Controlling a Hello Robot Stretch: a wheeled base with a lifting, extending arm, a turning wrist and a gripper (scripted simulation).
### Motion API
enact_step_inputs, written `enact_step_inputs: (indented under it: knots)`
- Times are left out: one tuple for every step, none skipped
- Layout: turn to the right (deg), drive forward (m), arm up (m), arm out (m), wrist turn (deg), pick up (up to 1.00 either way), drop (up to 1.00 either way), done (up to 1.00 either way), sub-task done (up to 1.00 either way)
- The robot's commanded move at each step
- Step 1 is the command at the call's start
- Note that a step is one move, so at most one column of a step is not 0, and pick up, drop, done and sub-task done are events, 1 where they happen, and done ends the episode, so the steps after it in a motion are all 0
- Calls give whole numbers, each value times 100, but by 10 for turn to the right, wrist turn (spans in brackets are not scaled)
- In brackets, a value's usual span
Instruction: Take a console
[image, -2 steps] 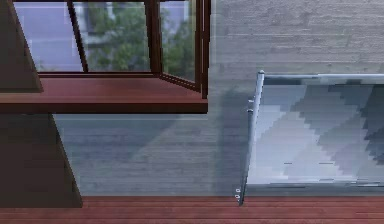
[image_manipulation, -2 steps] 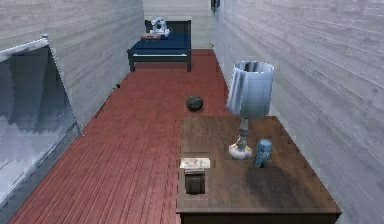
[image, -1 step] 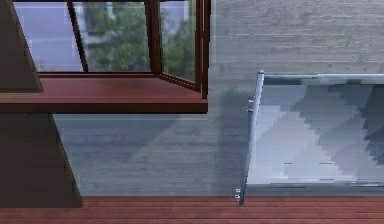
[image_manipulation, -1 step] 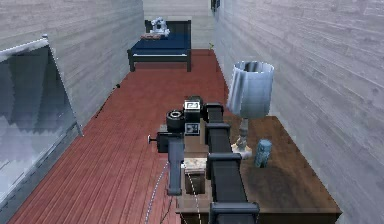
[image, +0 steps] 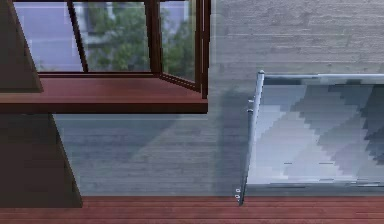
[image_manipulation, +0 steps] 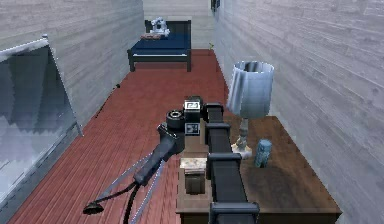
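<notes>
Likely the console, the small box (image_manipulation: 192, 176) on the table (image_manipulation: 300, 190) just beside the arm (image_manipulation: 225, 185) looks stiff, light and smooth, best taken across its flat sides; the jaws, over bare floor, hold nothing, and I cannot tell their spread.

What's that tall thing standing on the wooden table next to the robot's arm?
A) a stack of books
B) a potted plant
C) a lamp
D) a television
C: a lamp with a pale grey-blue shade stands upright on the wooden table, just right of the dark arm in the arm side view.
</notes>
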Motion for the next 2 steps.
enact_step_inputs:
  knots:
    - [0, 0, 0, 0, 450, 0, 0, 0, 0]
    - [0, 0, 0, 0, 450, 0, 0, 0, 0]
